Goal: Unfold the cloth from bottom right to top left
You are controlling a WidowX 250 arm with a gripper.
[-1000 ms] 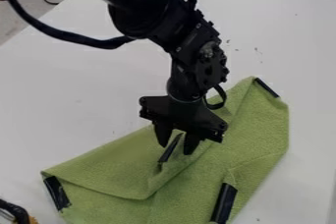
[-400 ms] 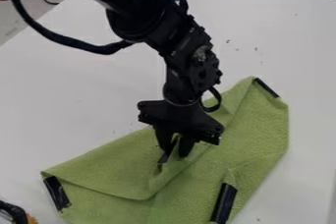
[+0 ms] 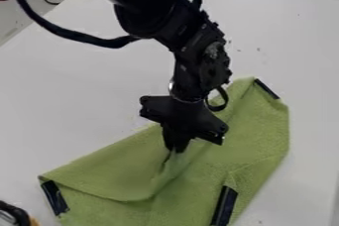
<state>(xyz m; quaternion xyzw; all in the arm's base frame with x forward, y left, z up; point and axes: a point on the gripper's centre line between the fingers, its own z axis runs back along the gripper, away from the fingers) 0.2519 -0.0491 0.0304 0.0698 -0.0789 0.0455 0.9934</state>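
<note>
Above the middle of the green cloth (image 3: 261, 136), the black gripper (image 3: 177, 149) has its fingers nipped together on a raised fold.

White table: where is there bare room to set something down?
Bare tabletop lies picture-left of the arm, beyond the long edge of the cloth, and picture-right of both. Crowding is at the gripper, shut on the cloth.

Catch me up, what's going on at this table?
A black robot arm has its black two-finger end effector closed on a pinched-up part of the soft green cloth, near the middle. The cloth lies on the smooth white table, partly folded over itself, so the unfolding isn't finished.
</note>
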